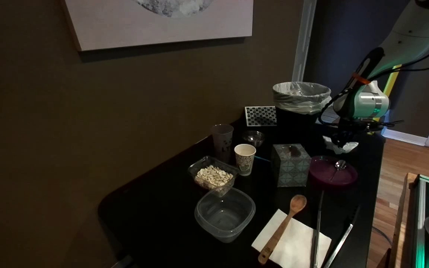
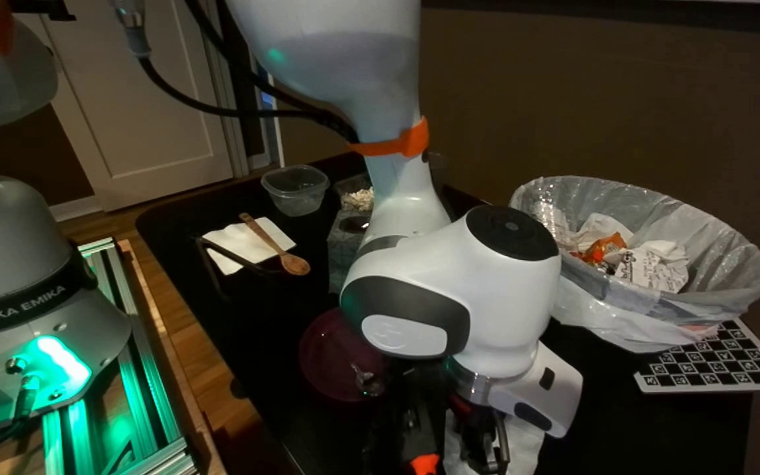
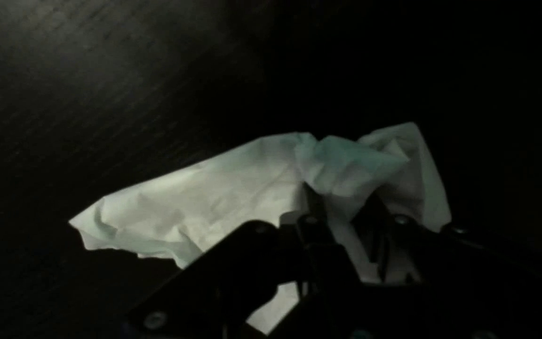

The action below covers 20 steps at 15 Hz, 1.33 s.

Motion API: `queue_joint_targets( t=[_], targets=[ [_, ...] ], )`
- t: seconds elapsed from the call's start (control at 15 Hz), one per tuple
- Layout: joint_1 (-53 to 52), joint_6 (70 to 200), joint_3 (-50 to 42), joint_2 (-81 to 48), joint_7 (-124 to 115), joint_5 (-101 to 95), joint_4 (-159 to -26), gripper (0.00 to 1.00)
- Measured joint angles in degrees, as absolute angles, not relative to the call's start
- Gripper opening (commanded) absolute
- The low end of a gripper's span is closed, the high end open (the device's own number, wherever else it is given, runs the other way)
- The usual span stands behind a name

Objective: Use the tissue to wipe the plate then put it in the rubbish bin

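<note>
The white crumpled tissue (image 1: 349, 147) lies on the black table beyond the plate; it also shows in the wrist view (image 3: 219, 193) and in an exterior view (image 2: 524, 448). My gripper (image 1: 340, 141) is low over the tissue, pointing down. In the wrist view its fingers (image 3: 340, 197) are partway together, with tissue bunched in the narrow gap; whether they pinch it is too dark to tell. The maroon plate (image 1: 320, 174), also visible partly behind the arm (image 2: 327, 349), holds a small metal spoon (image 1: 340, 165). The rubbish bin (image 1: 296, 102), with its white liner, also shows here (image 2: 644, 316).
A patterned tissue box (image 1: 292, 169) stands beside the plate. A paper cup (image 1: 245, 158), an oats container (image 1: 214, 176) and a clear container (image 1: 225, 214) stand farther along. A wooden spoon (image 1: 285, 223) lies on a beige napkin (image 1: 300, 242) near metal tongs (image 1: 318, 227). A checkered board (image 2: 716, 363) is by the bin.
</note>
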<state>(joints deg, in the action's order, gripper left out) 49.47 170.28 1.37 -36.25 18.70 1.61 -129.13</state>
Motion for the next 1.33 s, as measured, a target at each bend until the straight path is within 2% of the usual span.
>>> queue_joint_targets(
  t=[0.4,0.93,1.33],
  targets=[
    [51.5,170.3,1.0,-35.5,19.3,1.6,-129.3,0.01],
    [61.6,171.6,3.6,-30.4,21.0,1.8,-130.2,0.01],
    [59.8,171.6,5.4,-32.4,20.2,1.8,-130.1,0.01]
  ],
)
